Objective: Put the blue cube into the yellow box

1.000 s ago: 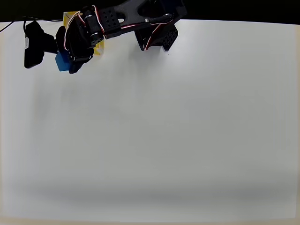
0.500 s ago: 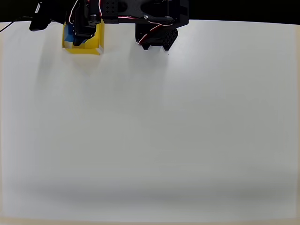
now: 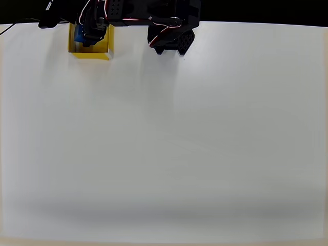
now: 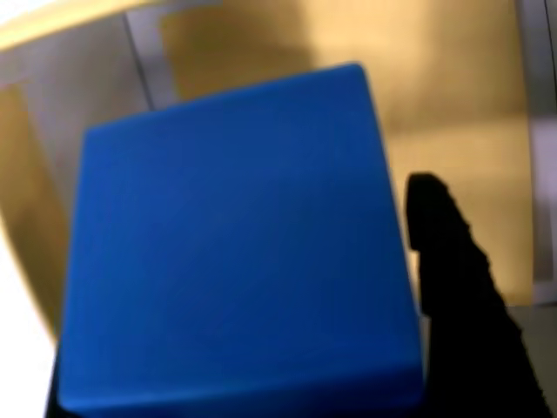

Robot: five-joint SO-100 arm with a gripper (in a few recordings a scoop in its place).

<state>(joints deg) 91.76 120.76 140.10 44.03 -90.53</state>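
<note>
At the table's far left edge in the overhead view stands the yellow box, open-topped. My gripper reaches down into it from the black arm, shut on the blue cube, of which a sliver shows on the gripper's left. In the wrist view the blue cube looms large and tilted over the yellow box's floor. One black finger lies against the cube's right side; the other finger is hidden behind the cube. Whether the cube touches the floor, I cannot tell.
The arm's black base stands at the far edge, right of the box. A black cable runs off at the far left corner. The white table stretches wide toward the near edge.
One second ago the gripper held the cube in front of the box, at its near left corner. It has swung right and back over the box, and the cube now sits inside the box's walls.
</note>
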